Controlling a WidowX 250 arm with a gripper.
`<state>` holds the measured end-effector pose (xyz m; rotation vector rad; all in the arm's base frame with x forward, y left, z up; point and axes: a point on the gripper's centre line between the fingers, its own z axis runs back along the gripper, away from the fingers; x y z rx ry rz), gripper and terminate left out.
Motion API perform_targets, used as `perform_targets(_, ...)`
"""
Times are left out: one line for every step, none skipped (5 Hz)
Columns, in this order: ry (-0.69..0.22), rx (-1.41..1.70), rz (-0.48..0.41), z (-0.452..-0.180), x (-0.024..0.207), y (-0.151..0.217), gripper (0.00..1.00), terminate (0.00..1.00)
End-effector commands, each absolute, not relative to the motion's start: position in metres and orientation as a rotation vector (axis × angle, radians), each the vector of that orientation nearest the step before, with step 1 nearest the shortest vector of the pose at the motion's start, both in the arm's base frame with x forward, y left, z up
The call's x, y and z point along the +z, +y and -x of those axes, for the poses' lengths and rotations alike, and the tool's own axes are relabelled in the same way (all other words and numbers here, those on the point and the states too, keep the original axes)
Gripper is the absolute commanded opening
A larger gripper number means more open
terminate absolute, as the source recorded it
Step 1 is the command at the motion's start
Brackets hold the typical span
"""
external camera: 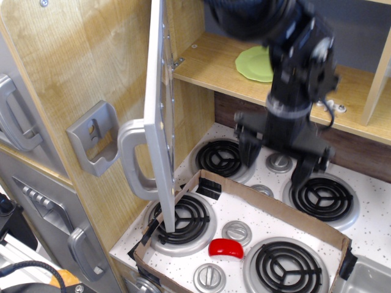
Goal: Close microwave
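The microwave door (160, 110) stands wide open, seen edge-on, with its big silver loop handle (130, 160) facing left. The wood interior (208, 61) lies open behind it and holds a green plate (255, 65). My gripper (276, 168) hangs open and empty above the stove top, to the right of the door and not touching it. One fingertip (247, 160) is seen against the back left burner. The picture of the arm is motion-blurred.
A toy stove top (366, 220) has black coil burners, silver knobs and a cardboard frame (269, 204) around the front ones. A red object (225, 247) lies near the front. A grey bracket (91, 138) and grey cabinet doors with handles (82, 250) are at left.
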<state>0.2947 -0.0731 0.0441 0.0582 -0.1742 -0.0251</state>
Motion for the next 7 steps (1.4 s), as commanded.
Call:
perform_targets(-0.201, -0.120, -0.139, -0.292, 0.117, -0.050, 1.00, 0.00)
perform_targets(-0.145, -0.167, -0.177, -0.281, 0.133, -0.030, 1.00, 0.00)
perform_targets(-0.093, -0.225, -0.240, -0.275, 0.156, -0.006, 1.00, 0.00)
perform_targets(-0.076, -0.298, -0.264, -0.266, 0.185, 0.013, 1.00, 0.00)
perform_targets(-0.081, -0.325, -0.277, -0.255, 0.209, 0.028, 1.00, 0.00)
perform_targets(-0.092, -0.318, -0.281, -0.243, 0.218, 0.042, 1.00, 0.00)
perform_targets(-0.088, -0.353, -0.273, -0.234, 0.207, 0.061, 1.00, 0.00)
